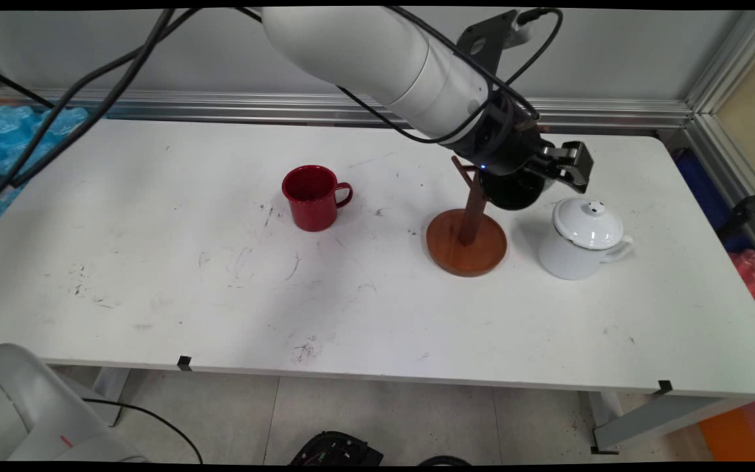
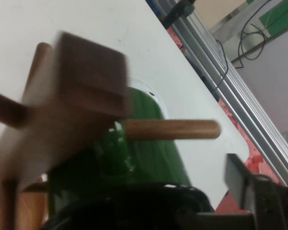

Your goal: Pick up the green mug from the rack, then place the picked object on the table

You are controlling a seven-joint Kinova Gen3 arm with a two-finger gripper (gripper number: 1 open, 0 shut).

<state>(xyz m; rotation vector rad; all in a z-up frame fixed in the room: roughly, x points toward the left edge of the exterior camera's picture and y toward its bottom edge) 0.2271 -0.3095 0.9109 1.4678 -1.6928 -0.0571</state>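
Hanging with the gripper (image 1: 574, 170) tilted low over a wooden stand (image 1: 466, 244), and carrying or crowding a green mug (image 1: 512, 190) tucked just behind and beneath the jaws, clear of the tabletop. Not being able to tell whether the jaws are clamped on that mug or standing apart from it.

Seeing, in the hand view, one peg (image 2: 170, 129) of the stand lying right across the mug's wall, very close in front of the jaws. Judging this a spot calling for slow, small motions: a tall post on a round base, likely to rock if nudged, and smooth enamel likely to slip.

Sitting just below the jaws, near but apart from the stand: a white lidded pot (image 1: 580, 239). Standing well away, beyond the stand from the jaws: a red mug (image 1: 312, 196).

Resting all this on a scuffed white table (image 1: 154, 295), backing onto a grey wall (image 1: 154, 59) with an aluminium rail (image 1: 220, 108), over a tiled floor (image 1: 384, 413).
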